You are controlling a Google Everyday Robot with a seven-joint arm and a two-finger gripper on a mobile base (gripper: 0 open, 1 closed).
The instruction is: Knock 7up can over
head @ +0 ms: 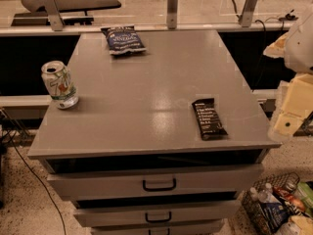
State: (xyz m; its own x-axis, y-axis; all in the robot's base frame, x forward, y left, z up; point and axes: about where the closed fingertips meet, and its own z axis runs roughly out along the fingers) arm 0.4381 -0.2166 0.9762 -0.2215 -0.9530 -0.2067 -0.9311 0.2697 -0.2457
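The 7up can [59, 84] stands upright at the left edge of the grey cabinet top [146, 82], about halfway back. It is whitish-silver with green and red markings and a silver top. My gripper [292, 106] is at the right edge of the view, beyond the cabinet's right side, far from the can. Only pale, blurred parts of the arm show there.
A dark blue snack bag [122, 39] lies at the back of the top. A flat black bar wrapper [209, 118] lies at the front right. Drawers with black handles [159, 184] are below. A wire basket [279, 207] of items sits on the floor at the right.
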